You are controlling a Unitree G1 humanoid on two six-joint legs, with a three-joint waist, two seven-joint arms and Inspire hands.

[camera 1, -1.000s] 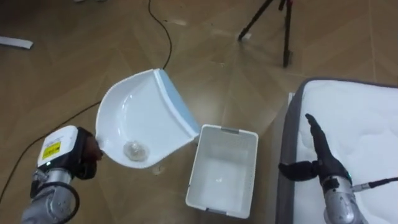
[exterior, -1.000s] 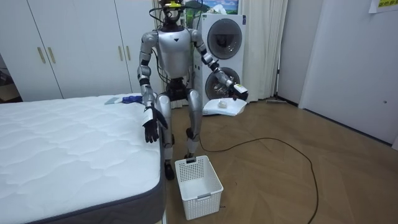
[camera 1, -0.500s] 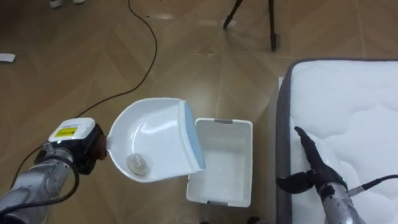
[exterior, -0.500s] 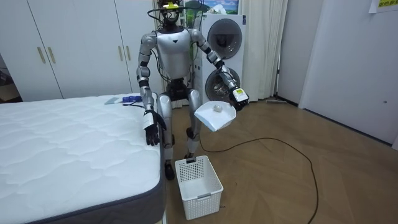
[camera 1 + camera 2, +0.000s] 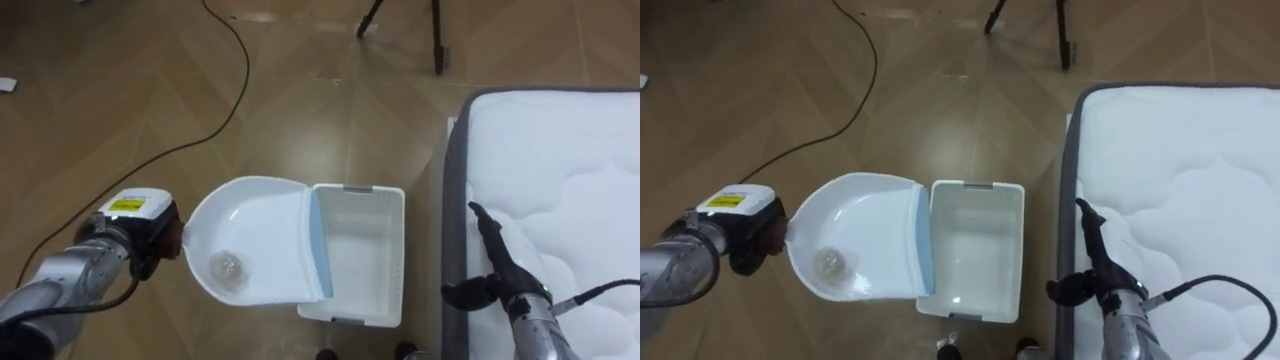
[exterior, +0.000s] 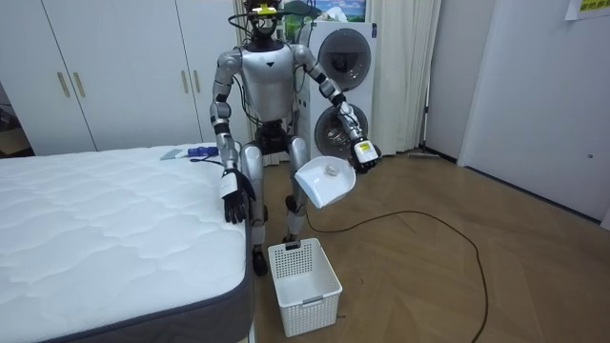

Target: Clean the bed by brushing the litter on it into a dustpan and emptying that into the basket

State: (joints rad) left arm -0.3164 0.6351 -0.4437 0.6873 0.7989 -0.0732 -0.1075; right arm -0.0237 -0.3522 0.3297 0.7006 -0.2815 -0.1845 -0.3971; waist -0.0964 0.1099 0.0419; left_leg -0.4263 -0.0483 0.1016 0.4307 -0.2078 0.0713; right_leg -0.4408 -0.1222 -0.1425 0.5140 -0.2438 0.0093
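My left hand [image 5: 150, 243] is shut on the handle of a white dustpan [image 5: 262, 232] with a light-blue lip. A small crumpled clear ball [image 5: 228, 265] lies in the pan's deep end, near the handle. The lip overlaps the left rim of a white slatted basket [image 5: 358, 189] on the floor; in the room view the dustpan [image 6: 324, 181] hangs well above the basket [image 6: 303, 274]. My right hand [image 5: 495, 275] is open, fingers straight, over the edge of the white quilted mattress [image 5: 570, 190]. I stand beside the bed [image 6: 105, 229], with the basket in front of me.
A dark cable [image 5: 225, 70] curls over the wooden floor, and black tripod legs [image 5: 437, 35] stand beyond the basket. A blue thing [image 6: 201, 151] lies at the bed's far corner. Behind me stand a washing machine [image 6: 345, 57] and white wardrobes [image 6: 114, 67].
My left arm has swung the dustpan in toward my body, from beside the basket to over its left rim, with the ball still inside. The right hand has hardly moved.
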